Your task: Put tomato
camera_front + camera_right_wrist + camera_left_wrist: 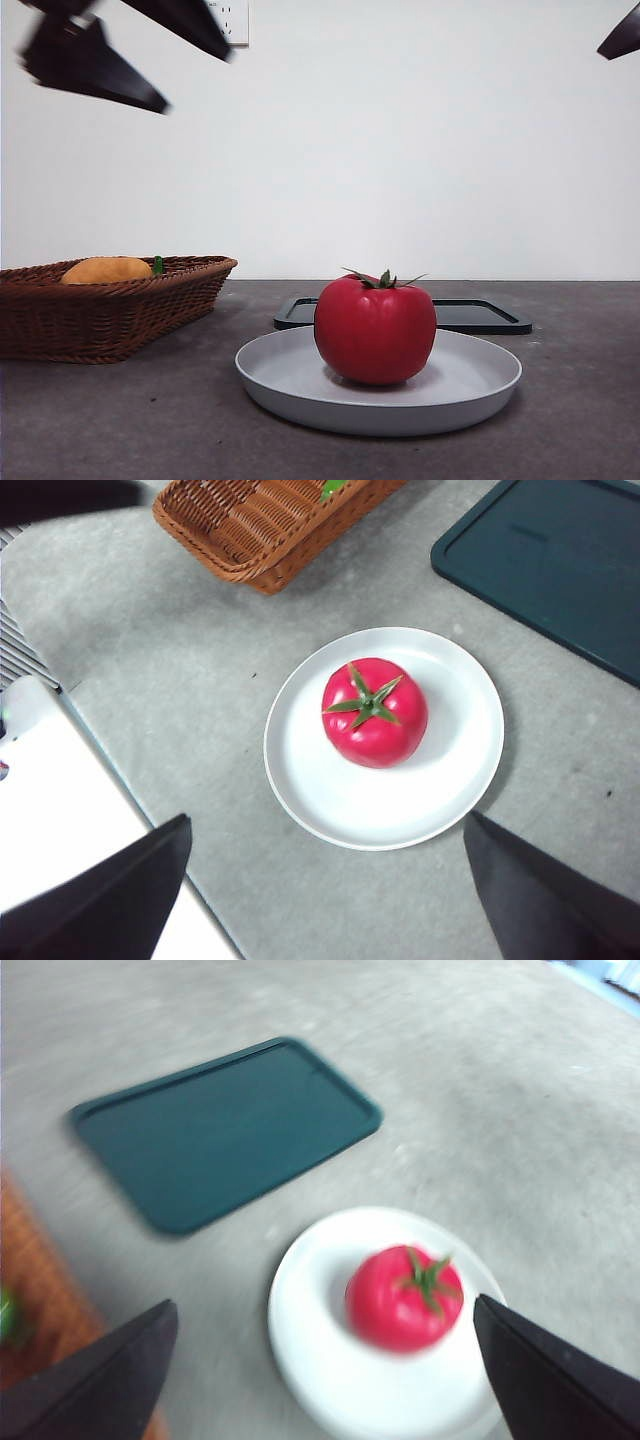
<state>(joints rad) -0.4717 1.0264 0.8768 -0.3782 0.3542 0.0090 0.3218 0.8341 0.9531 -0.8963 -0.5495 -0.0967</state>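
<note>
Red and glossy, the tomato (375,330) sits upright near the centre of a white plate (470,385) on the grey surface (120,420), green stem pointing to 12 o'clock. Both end effectors, left (320,1380) and right (325,900), hover above it released and empty. A wicker basket (110,310) lies at 9 o'clock, a dark tray (480,315) behind the plate.

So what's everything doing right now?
tomato: upright on the plate, stem up, nothing holding it.
plate: flat on the table.
tray: flat, behind the plate.
basket: holds an orange fruit.
left hand: open, above.
right hand: open, above.
</note>
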